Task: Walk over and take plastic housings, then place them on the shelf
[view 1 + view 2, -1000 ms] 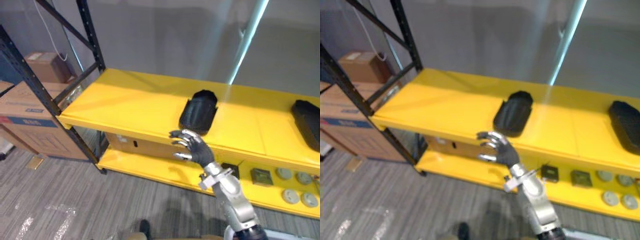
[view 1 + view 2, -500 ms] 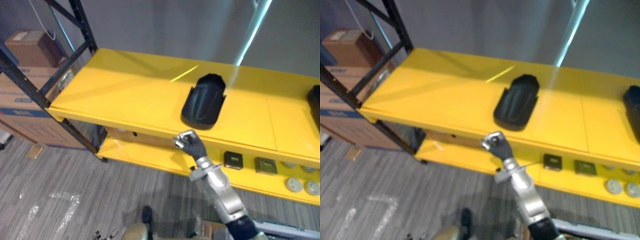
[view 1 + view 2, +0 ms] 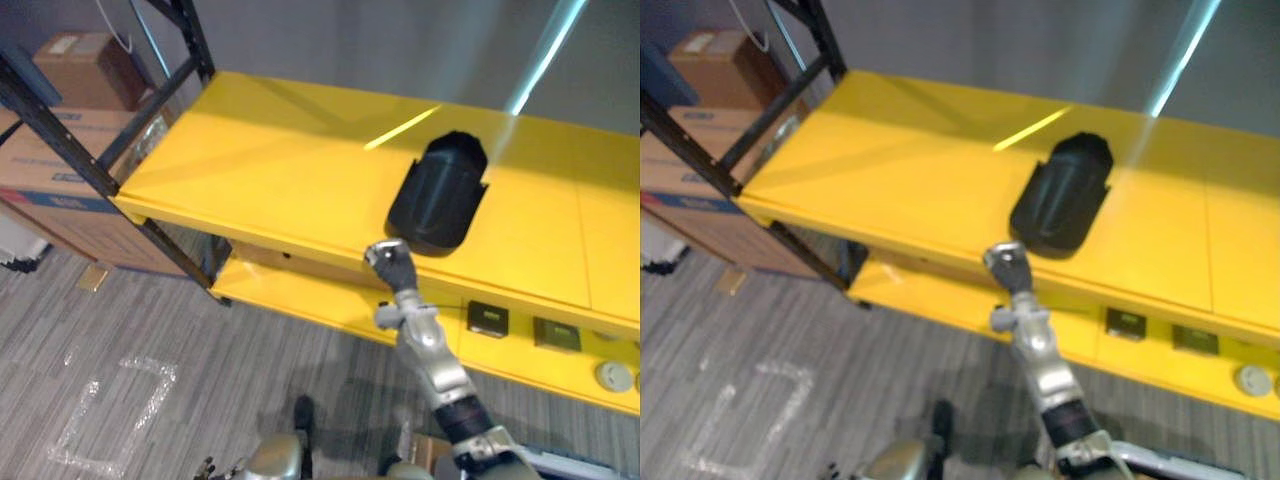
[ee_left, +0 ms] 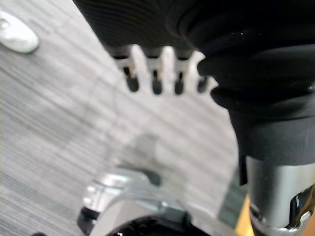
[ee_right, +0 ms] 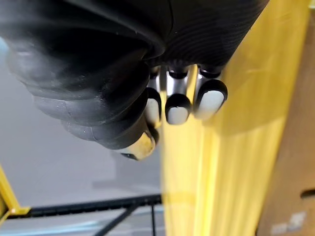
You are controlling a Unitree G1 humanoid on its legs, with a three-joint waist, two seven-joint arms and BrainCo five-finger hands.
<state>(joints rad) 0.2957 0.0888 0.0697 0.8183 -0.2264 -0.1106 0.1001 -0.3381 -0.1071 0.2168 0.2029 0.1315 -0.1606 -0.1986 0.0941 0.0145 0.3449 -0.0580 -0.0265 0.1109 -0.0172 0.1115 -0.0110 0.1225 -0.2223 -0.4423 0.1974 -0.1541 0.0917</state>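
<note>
Clenched on nothing, the right hand (image 3: 390,264) hovers at the shelf's (image 3: 270,170) near edge beside the housing (image 3: 440,195); open shelf lies left. The left hand's (image 4: 165,66) fingers hang released over the floor (image 4: 54,128).

1. Bright, uneven light is falling from above onto the yellow shelf (image 3: 280,170).
2. A thin bright streak (image 3: 402,128) is crossing the shelf top near the black plastic housing (image 3: 440,195).
3. The lower shelf level (image 3: 300,305) is lying in dimmer shade.

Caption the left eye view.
Right hand, curled and empty, at the front edge of the yellow shelf, near the black plastic housing.
</note>
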